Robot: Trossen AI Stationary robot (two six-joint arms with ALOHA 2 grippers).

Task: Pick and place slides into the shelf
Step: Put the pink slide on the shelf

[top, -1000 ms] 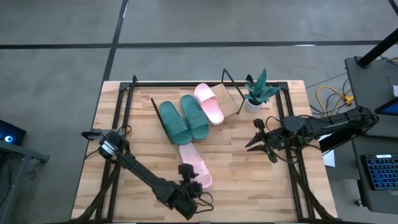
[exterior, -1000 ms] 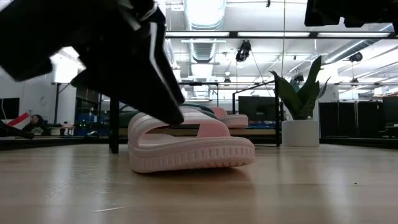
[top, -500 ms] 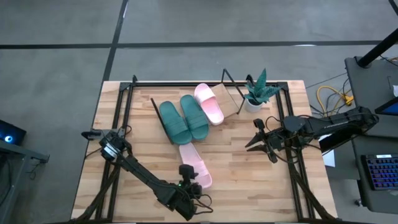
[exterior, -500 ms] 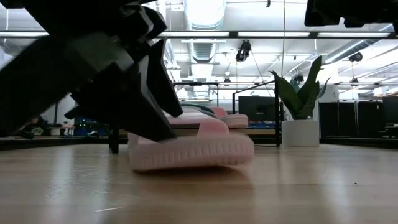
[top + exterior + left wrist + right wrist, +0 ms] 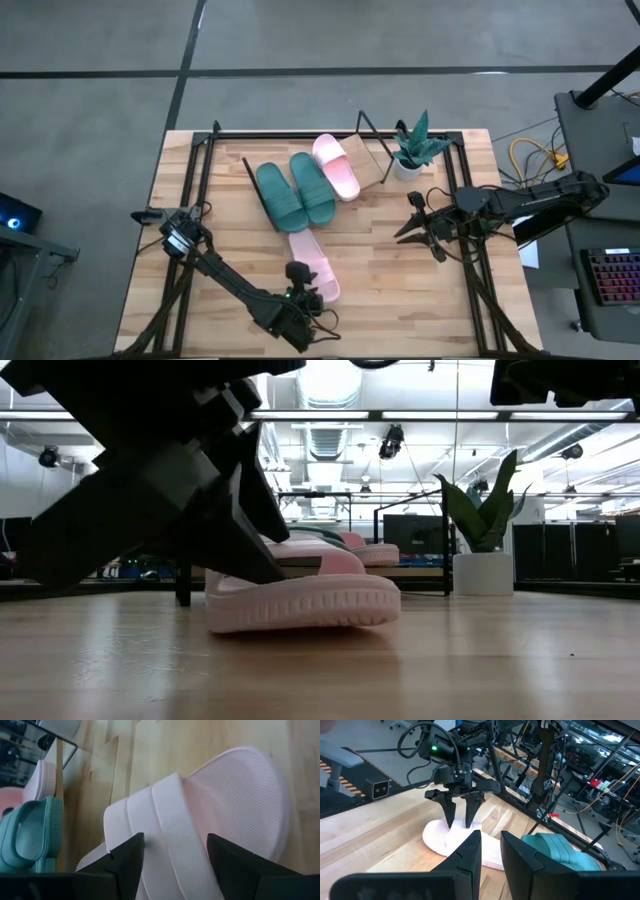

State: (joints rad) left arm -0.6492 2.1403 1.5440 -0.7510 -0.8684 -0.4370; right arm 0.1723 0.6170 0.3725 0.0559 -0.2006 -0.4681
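Light-wood bench: three of four slides on the slanted light-wood shelf, one left.
High view: last pink foam slide on bench; left end effector over its strap. Left wrist view: jaws spread, astride strap. Right wrist view: right end effector idle, parted.

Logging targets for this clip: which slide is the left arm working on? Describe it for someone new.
On the wooden table, look nearer than the slanted light-wood shelf holding three slides. The light pink foam slide lies alone on bare tabletop, with the left gripper straddling its strap.
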